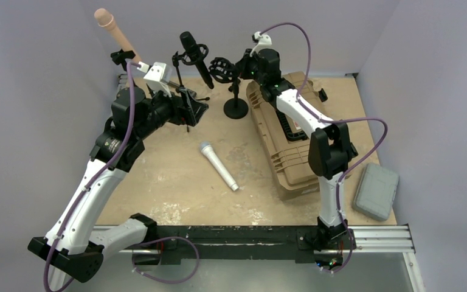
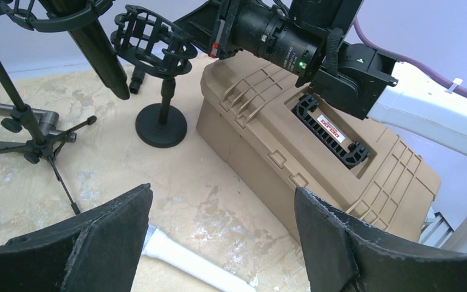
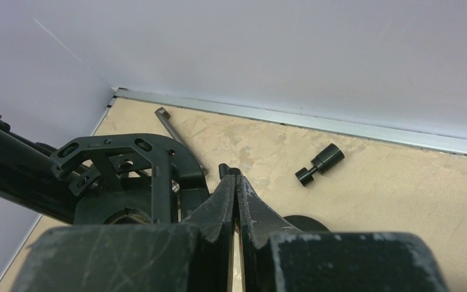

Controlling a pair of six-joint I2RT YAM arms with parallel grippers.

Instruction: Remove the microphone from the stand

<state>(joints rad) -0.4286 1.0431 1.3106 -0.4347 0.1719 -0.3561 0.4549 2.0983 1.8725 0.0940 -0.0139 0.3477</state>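
A black microphone [image 1: 196,59] hangs tilted in the shock mount of a tripod stand [image 1: 185,91] at the back; it also shows in the left wrist view [image 2: 97,45]. Beside it a round-base desk stand [image 1: 236,109] carries an empty shock mount [image 1: 222,69] [image 3: 127,164]. A silver-white microphone [image 1: 219,165] [image 2: 188,263] lies flat on the table. My left gripper [image 1: 193,109] [image 2: 222,243] is open and empty above the table, by the tripod. My right gripper [image 1: 238,68] [image 3: 236,182] is shut right beside the empty shock mount; a small black part peeks past its tips.
A tan hard case [image 1: 286,134] [image 2: 316,152] lies right of the desk stand, under my right arm. A grey case [image 1: 377,190] sits at the far right. A small black adapter [image 3: 320,164] and a metal rod [image 3: 176,134] lie near the back wall. A peach-coloured handle [image 1: 112,27] sticks up at back left.
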